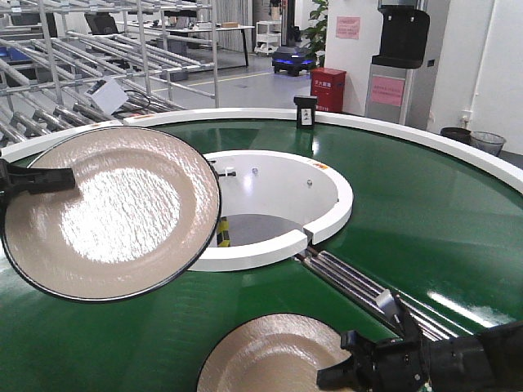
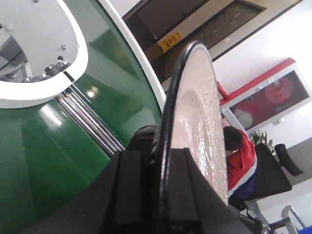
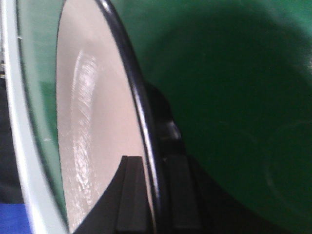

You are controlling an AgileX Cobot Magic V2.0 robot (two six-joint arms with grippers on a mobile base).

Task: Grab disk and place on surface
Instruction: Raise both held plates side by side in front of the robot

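A beige disk with a black rim (image 1: pixel 110 212) hangs tilted above the green belt at the left, and my left gripper (image 1: pixel 69 175) is shut on its left edge. The left wrist view shows this disk (image 2: pixel 200 112) edge-on, with the left gripper (image 2: pixel 168 156) clamping its rim from both sides. A second beige disk (image 1: pixel 270 355) sits at the bottom centre. My right gripper (image 1: pixel 347 359) is shut on its right edge. In the right wrist view that disk (image 3: pixel 92 122) stands between the right gripper (image 3: pixel 151 165) fingers. Whether it rests on the belt I cannot tell. Its lower part is out of the front view.
The green ring conveyor (image 1: pixel 409 204) has white rims and a white inner hub (image 1: pixel 327 220), with metal rollers (image 1: pixel 359 286) crossing it. A small black box (image 1: pixel 305 110) stands on the far rim. Metal racks (image 1: pixel 82 57) fill the back left. A person in red (image 2: pixel 241 156) is nearby.
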